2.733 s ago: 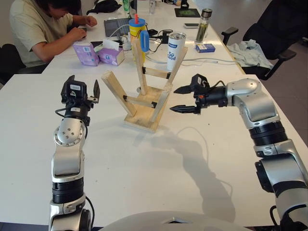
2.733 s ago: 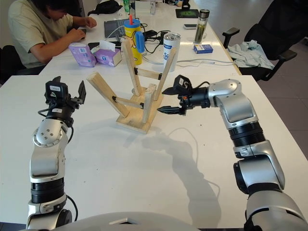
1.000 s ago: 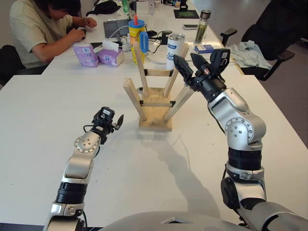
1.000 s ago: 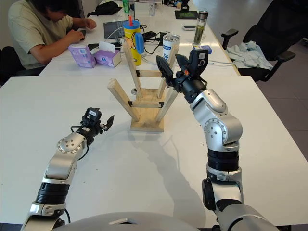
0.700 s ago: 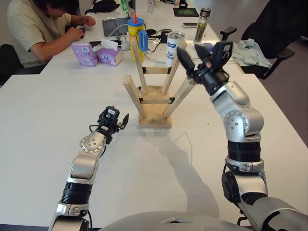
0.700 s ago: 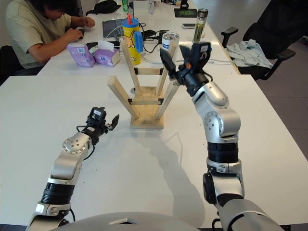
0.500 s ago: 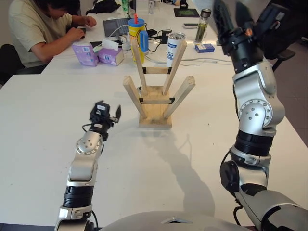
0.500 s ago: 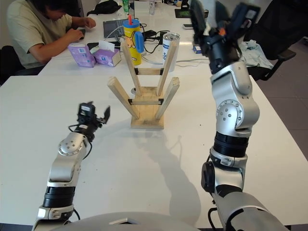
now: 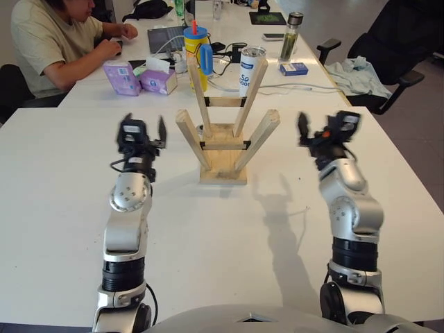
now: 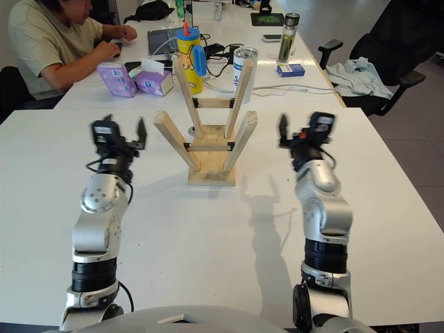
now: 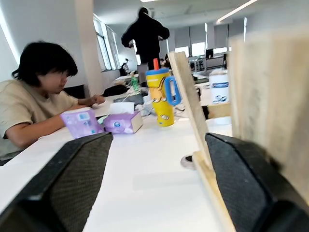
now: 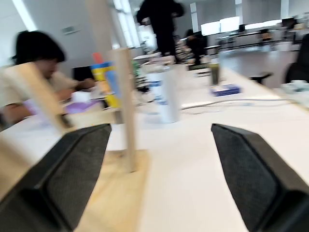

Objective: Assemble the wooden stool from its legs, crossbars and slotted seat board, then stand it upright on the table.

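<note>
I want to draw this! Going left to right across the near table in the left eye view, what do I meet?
left gripper → wooden stool, legs pointing up → right gripper

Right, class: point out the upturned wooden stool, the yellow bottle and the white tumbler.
wooden stool point(image 9: 223, 173), left eye view, on its seat board, between the legs.
yellow bottle point(image 11: 159, 104), left wrist view, on the middle of its body.
white tumbler point(image 12: 164, 99), right wrist view, on its side wall.
</note>
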Motion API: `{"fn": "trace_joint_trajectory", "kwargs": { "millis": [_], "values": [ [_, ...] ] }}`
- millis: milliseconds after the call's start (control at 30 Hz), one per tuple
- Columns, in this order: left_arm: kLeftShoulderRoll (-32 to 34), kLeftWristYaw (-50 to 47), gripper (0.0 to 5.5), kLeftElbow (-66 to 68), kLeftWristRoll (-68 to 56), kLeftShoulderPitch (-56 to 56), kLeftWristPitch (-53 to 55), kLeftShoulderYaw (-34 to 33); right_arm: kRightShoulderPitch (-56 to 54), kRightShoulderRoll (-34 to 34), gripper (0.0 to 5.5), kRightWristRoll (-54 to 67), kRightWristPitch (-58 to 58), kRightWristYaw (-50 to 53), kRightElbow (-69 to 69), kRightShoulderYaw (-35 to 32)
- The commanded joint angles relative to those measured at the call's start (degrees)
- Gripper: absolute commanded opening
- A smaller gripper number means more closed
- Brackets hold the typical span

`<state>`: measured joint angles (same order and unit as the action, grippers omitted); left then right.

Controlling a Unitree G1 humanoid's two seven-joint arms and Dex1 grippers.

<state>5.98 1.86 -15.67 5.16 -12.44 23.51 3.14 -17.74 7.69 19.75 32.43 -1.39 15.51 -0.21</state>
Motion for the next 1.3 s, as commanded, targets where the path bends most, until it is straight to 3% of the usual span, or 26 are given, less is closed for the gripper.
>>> {"fn": "trace_joint_trajectory", "kwargs": {
  "millis": [33,133,300,500,700,800,933,1033,1300],
  "values": [
    [-0.20,2.83,3.60,1.94,0.80,-2.08,2.66,4.35,1.35,0.27,3.85,-1.33,4.13,-4.15,0.72,7.38],
    [2.14,2.43,3.60,2.04,0.67,-0.02,3.41,0.30,0.68,3.96,3.85,-2.73,3.32,-4.76,-4.67,2.25],
    [7.54,6.80,3.60,5.58,-0.21,4.85,2.69,-2.41,-4.92,8.05,3.85,-5.69,-3.92,-8.90,-15.02,-0.17],
    [11.75,11.70,3.60,13.18,-0.24,3.27,0.01,-1.51,-19.72,2.10,3.85,-8.50,-20.01,-17.51,-30.73,4.64],
    [15.20,15.10,3.60,21.22,1.23,-1.88,-0.93,0.48,-34.36,1.75,3.85,-15.85,-38.20,-26.51,-60.82,8.38],
    [16.19,16.77,3.60,26.97,1.98,-5.48,-2.12,1.69,-37.92,1.66,3.85,-15.84,-43.78,-35.88,-68.26,8.73],
    [16.64,18.32,3.60,35.30,3.10,-9.21,-5.15,3.41,-38.17,-0.54,3.85,-13.38,-45.97,-47.98,-69.68,8.80],
    [16.42,19.20,3.60,39.24,3.31,-10.75,-6.43,4.04,-36.69,-2.71,3.85,-13.31,-46.92,-51.60,-67.96,9.54],
    [14.68,18.45,3.60,39.37,2.84,-9.53,-7.75,4.15,-27.46,-8.93,3.85,-16.31,-41.98,-44.89,-58.90,12.26]
  ]
}}
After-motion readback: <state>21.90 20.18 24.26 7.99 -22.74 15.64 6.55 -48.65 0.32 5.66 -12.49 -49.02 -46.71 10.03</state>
